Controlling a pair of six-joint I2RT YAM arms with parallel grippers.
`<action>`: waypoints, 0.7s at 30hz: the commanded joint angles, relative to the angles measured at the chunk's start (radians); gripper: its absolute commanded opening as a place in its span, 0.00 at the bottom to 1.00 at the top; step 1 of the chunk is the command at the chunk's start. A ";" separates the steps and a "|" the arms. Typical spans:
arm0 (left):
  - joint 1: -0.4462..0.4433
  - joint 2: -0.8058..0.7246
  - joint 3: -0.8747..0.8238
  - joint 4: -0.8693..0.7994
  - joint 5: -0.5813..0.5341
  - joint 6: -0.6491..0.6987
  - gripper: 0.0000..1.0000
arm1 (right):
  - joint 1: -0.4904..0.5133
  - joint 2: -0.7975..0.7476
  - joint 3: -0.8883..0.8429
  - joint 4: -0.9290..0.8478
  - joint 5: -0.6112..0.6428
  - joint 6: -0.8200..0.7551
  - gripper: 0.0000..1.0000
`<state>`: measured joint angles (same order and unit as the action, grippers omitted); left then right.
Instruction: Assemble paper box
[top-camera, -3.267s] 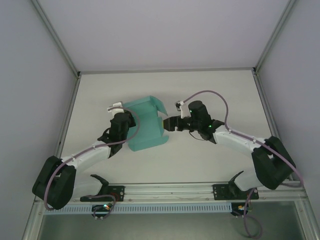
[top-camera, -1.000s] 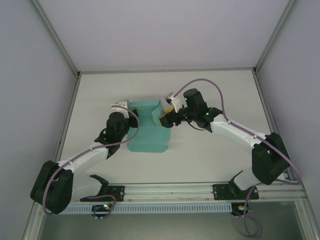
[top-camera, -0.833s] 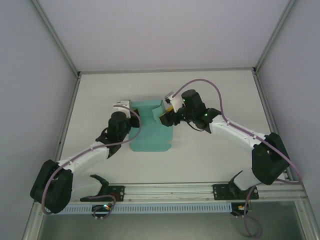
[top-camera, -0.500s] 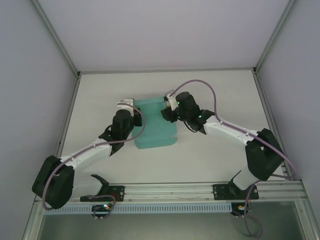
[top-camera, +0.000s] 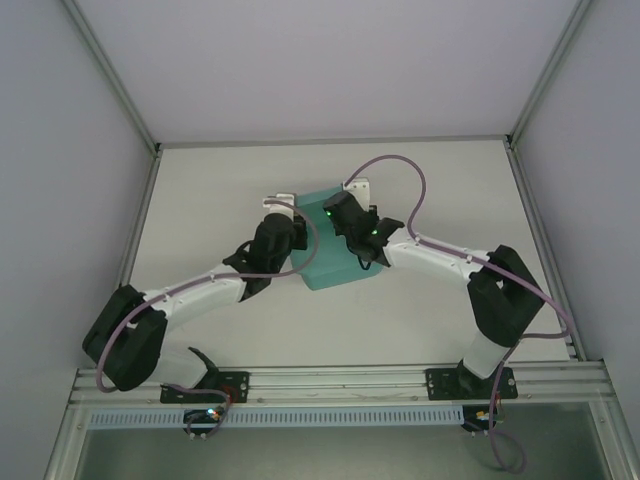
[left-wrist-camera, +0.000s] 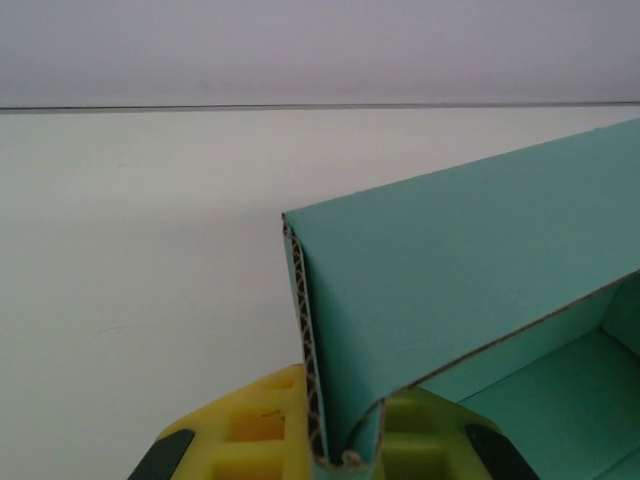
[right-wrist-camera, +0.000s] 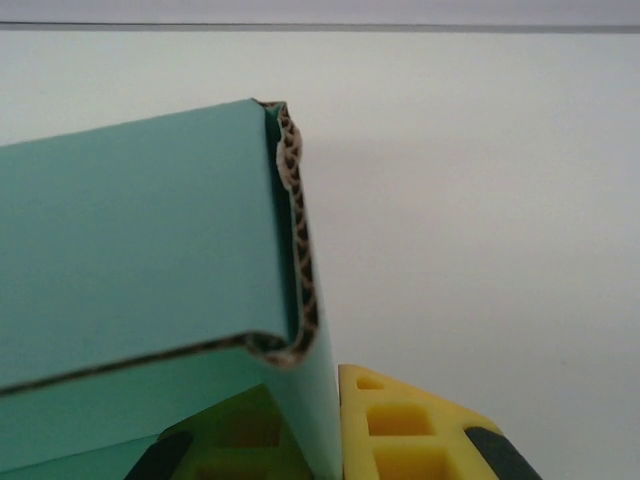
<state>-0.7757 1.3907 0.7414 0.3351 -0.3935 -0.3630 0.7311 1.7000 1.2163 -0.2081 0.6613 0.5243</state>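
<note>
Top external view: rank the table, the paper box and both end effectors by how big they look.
1. table
2. paper box, partly covered by the arms
3. left end effector and right end effector: they look alike, so no ranking

The box (left-wrist-camera: 470, 260) is thin corrugated card. Its teal faces are matt, smooth and unprinted, and its cut edges show brown wavy fluting, a little frayed at the corner in the right wrist view. The pads (left-wrist-camera: 250, 440) along the bottom of both wrist views look like matt yellow moulded plastic with square recesses. The table (top-camera: 440, 180) is smooth, matt off-white. The arms (top-camera: 190, 298) have smooth white shells with a faint sheen and matt black joints. The rail (top-camera: 340, 378) at the bottom is pale metal. The cables (top-camera: 395, 163) have a smooth purple sheath.
</note>
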 joint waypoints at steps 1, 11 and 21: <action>-0.013 -0.022 0.022 -0.039 -0.017 -0.035 0.00 | -0.050 0.037 0.029 -0.109 0.269 0.086 0.03; 0.008 -0.041 0.052 -0.143 -0.034 -0.094 0.00 | -0.038 0.101 0.005 0.017 0.319 -0.477 0.00; -0.003 -0.013 0.038 -0.108 -0.037 -0.111 0.00 | -0.118 -0.008 -0.019 -0.084 0.051 0.158 0.10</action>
<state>-0.7753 1.3930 0.7727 0.2420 -0.3923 -0.4698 0.7189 1.7317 1.2407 -0.2253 0.6460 0.4900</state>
